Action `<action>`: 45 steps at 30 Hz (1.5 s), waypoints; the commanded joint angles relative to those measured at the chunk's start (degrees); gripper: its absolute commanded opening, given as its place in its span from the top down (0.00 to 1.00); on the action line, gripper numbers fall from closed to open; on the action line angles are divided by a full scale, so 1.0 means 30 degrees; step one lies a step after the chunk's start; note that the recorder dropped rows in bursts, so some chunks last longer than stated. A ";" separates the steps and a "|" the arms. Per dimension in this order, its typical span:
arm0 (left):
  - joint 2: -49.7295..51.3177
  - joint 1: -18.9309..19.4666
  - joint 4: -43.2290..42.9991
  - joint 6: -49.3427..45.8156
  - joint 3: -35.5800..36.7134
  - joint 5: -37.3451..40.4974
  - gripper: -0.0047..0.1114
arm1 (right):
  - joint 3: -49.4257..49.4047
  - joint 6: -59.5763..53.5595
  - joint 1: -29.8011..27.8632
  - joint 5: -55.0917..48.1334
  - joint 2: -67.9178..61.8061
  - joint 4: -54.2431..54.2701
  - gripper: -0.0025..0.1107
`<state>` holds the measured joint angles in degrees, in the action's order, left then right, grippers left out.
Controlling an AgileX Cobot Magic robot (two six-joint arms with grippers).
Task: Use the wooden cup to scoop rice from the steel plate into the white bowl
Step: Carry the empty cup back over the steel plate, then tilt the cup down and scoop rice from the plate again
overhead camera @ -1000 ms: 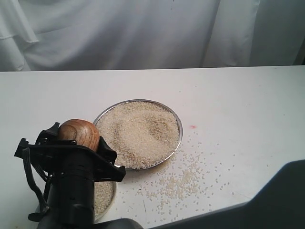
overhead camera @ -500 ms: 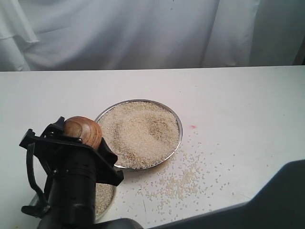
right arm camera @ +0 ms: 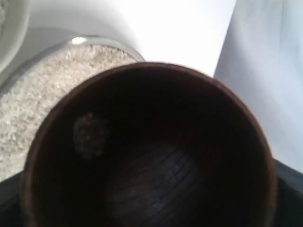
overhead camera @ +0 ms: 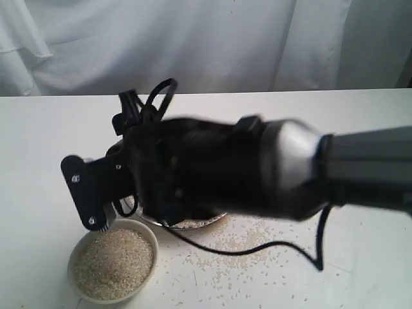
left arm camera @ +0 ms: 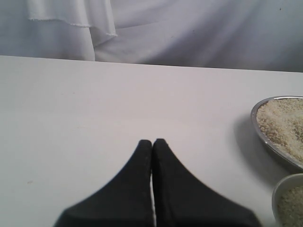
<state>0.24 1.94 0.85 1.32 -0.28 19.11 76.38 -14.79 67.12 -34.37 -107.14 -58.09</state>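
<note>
Wooden cup [right arm camera: 151, 156]: dark inside, a small patch of rice [right arm camera: 90, 135] clinging to its wall, clamped in the right end effector [overhead camera: 96, 193] over the rice-heaped steel plate [right arm camera: 78, 40]. White bowl [overhead camera: 154, 250]: on the bench [overhead camera: 38, 161] just beside the plate, holding rice nearly to its rim, loose grains scattered nearby. Left end effector [left arm camera: 152, 142]: fingers pressed together, empty, over bare bench.

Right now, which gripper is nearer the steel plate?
Right. The right gripper holds the wooden cup by the steel plate; the left gripper is farther off, bare table between.
</note>
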 commanded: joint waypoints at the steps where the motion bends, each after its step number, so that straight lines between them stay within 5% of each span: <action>1: -0.0079 0.0035 0.0030 0.0009 0.0092 -0.0282 0.96 | -0.0025 -0.6391 -0.2735 0.4037 0.1016 0.7513 0.98; 10: -0.0079 0.0035 0.0030 0.0009 0.0092 -0.0282 0.96 | 0.0085 -1.0136 -0.7603 0.7597 -0.0518 0.9168 0.98; 16: -0.0079 0.0035 0.0030 0.0009 0.0092 -0.0282 0.96 | 0.0841 -1.3134 -0.8994 0.8717 -0.2394 0.9168 0.98; 26: -0.0079 0.0035 0.0030 0.0009 0.0092 -0.0282 0.96 | 0.5236 -1.8493 -0.8837 0.5019 -0.5434 0.6292 0.98; 39: -0.0079 0.0035 0.0030 0.0009 0.0092 -0.0282 0.96 | 0.5731 -1.5705 -0.7109 0.6084 -0.6624 0.0267 0.98; 45: -0.0079 0.0035 0.0030 0.0009 0.0092 -0.0282 0.96 | 0.5731 -1.1763 -0.6779 0.6890 -0.7872 -0.6168 0.98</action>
<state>0.24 1.94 0.85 1.32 -0.28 19.11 93.15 -55.24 46.44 -14.98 -129.37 -67.38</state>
